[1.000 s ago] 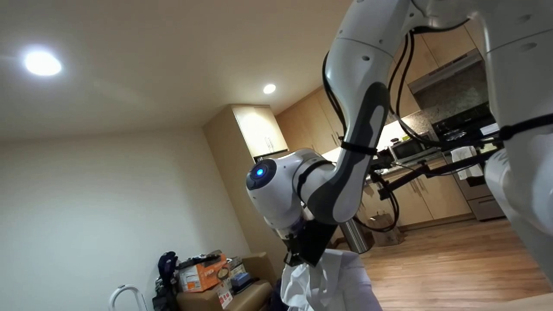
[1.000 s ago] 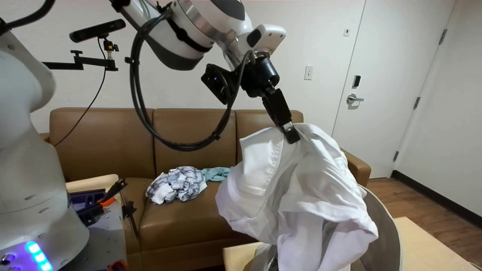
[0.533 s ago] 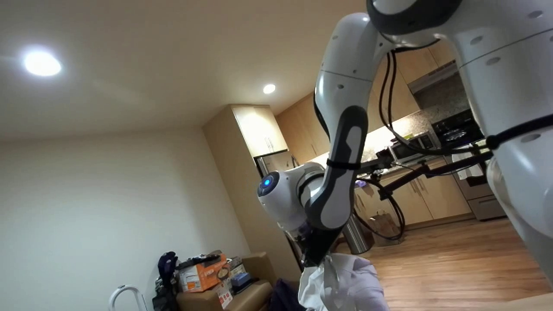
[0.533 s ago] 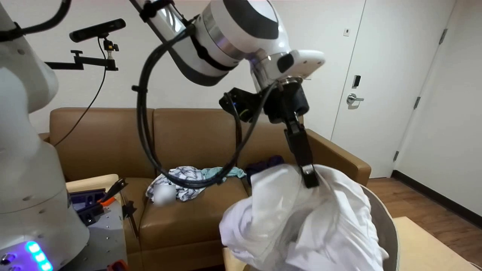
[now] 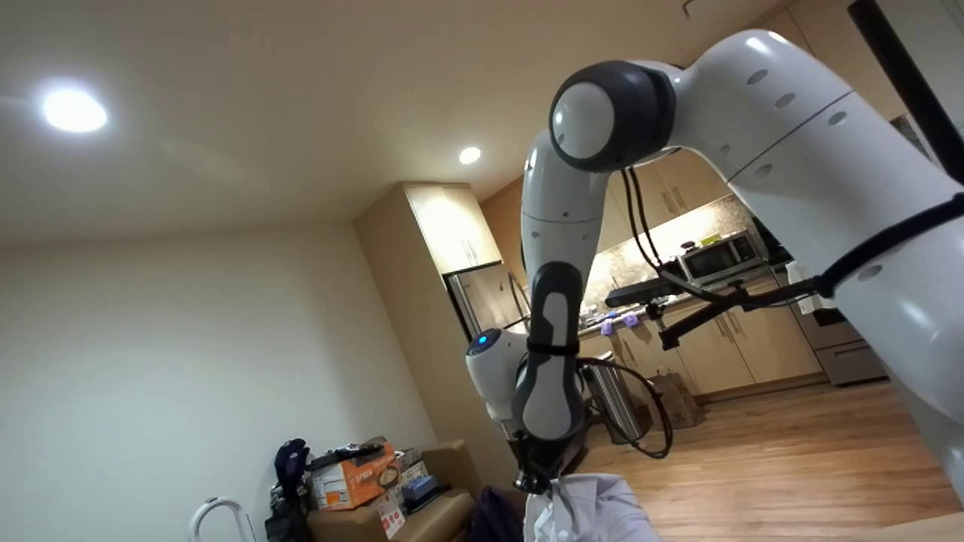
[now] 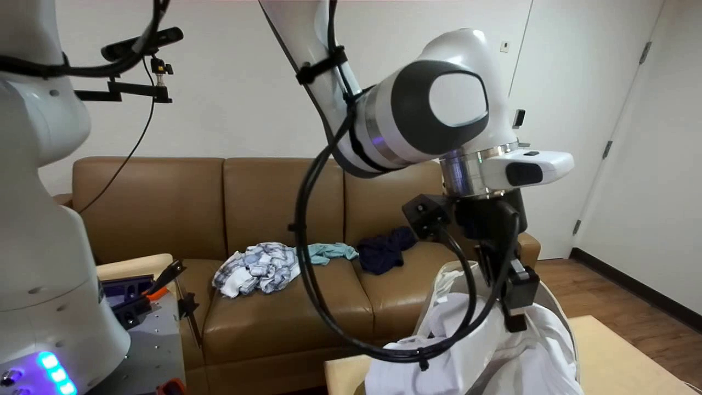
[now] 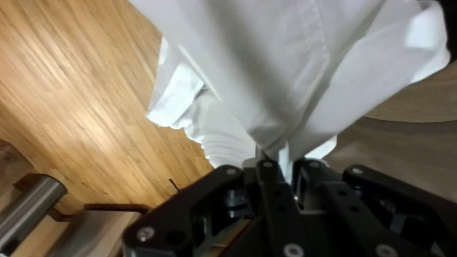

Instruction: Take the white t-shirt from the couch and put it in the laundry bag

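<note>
My gripper (image 6: 515, 321) is shut on the white t-shirt (image 6: 548, 348) and points down over the laundry bag. The shirt hangs bunched below the fingers, partly within the bag's opening and partly draped over its near side. The laundry bag's grey wall (image 6: 548, 296) shows behind the shirt; its front is hidden. In an exterior view the gripper (image 5: 532, 482) and the top of the shirt (image 5: 599, 508) show at the bottom edge. In the wrist view the cloth (image 7: 264, 71) runs into the pinched fingers (image 7: 280, 160).
The brown couch (image 6: 279, 214) stands behind, with a plaid shirt (image 6: 263, 269), a teal cloth (image 6: 329, 252) and a navy cloth (image 6: 384, 252) on it. A light wood table (image 6: 625, 351) is under the bag. The arm's cable loop (image 6: 307, 269) hangs beside the shirt.
My gripper has moved down and to the right with the shirt in an exterior view, turning more upright. The shirt has sunk lower at the bag, uncovering its rim and the navy cloth.
</note>
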`<state>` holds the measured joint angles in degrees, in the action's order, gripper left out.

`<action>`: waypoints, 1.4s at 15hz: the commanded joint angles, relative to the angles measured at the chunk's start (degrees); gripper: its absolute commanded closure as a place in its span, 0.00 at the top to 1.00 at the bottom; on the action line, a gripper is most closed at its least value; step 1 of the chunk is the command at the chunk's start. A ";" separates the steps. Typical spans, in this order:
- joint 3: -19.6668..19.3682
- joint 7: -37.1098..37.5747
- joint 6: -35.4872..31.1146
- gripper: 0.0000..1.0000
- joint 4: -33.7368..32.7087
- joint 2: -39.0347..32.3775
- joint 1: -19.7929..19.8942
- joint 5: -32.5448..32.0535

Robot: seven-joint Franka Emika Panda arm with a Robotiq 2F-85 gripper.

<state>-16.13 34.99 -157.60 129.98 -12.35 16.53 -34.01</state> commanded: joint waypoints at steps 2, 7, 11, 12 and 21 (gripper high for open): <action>8.21 -19.50 -4.93 0.07 -1.82 -2.45 4.02 12.89; 11.13 -37.00 -2.79 0.07 4.06 2.66 5.14 22.31; 17.47 -49.12 3.25 0.08 8.09 4.23 12.08 36.99; 17.96 -52.86 4.80 0.08 8.37 3.45 12.89 41.24; 5.88 -55.38 10.97 0.48 10.25 5.38 6.71 47.17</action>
<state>-7.45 -22.20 -146.04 139.02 -10.32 24.72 13.40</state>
